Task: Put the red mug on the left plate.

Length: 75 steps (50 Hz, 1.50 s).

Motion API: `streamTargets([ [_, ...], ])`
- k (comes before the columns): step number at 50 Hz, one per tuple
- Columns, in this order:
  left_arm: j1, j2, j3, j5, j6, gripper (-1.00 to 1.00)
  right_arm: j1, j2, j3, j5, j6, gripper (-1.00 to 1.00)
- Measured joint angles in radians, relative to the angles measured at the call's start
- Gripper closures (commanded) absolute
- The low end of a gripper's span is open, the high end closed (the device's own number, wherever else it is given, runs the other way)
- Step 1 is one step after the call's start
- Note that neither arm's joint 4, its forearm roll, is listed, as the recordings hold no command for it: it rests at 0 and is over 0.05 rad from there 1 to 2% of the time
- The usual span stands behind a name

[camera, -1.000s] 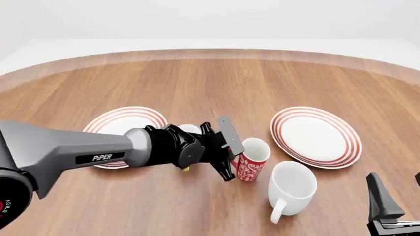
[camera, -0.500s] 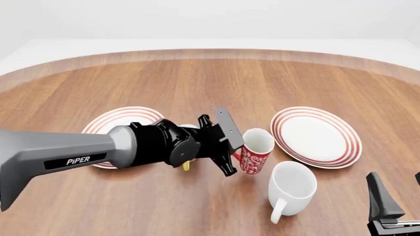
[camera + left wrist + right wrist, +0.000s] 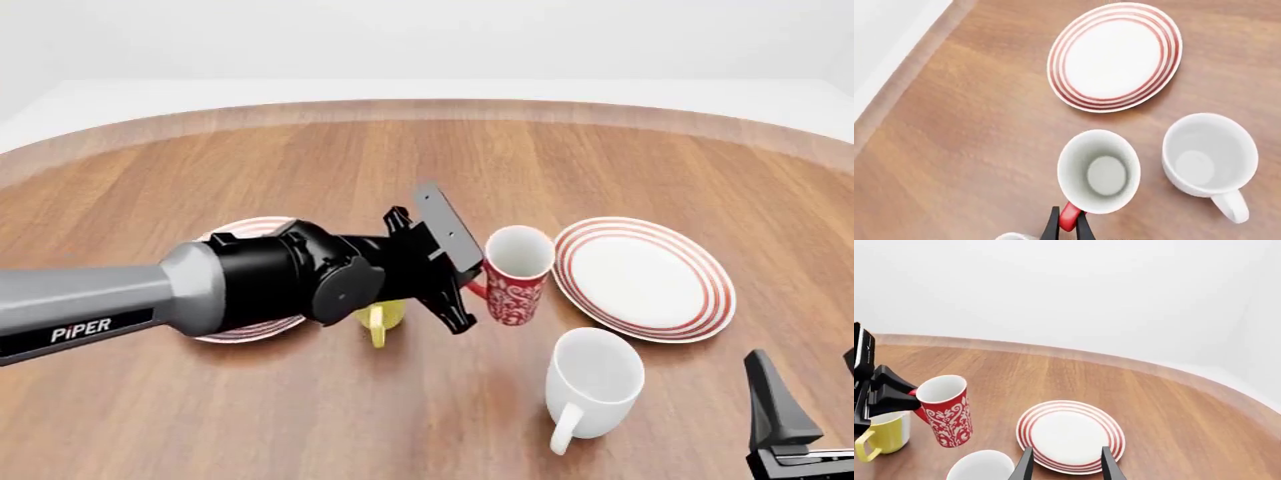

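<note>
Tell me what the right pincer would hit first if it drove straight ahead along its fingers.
Most likely the right-hand plate: in the right wrist view it lies directly ahead between the open right pincer fingers. The white mug sits just off that line, though depth is hard to judge.

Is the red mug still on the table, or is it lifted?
Lifted, tilted slightly. In the right wrist view the red mug hangs clear of the table, held by its handle in the left gripper.

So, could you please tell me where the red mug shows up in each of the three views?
Front view: red mug, centre, held by its handle in the left gripper.
Left wrist view: seen from above, white inside, low centre.
Right wrist view: at the left, tilted.
Shared landmark: the right plate beside it.
</note>
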Motion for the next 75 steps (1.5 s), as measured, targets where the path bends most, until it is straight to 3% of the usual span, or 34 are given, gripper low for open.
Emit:
streamTargets([
  [55, 0.139, -0.217, 0.105, -0.034, 0.012, 1.0, 0.009, 0.0, 0.0, -0.005, -0.018, -1.0],
  [75, 0.248, -0.327, 0.189, -0.052, 0.016, 1.0, 0.008, 0.0, -0.001, -0.003, -0.018, -1.0],
])
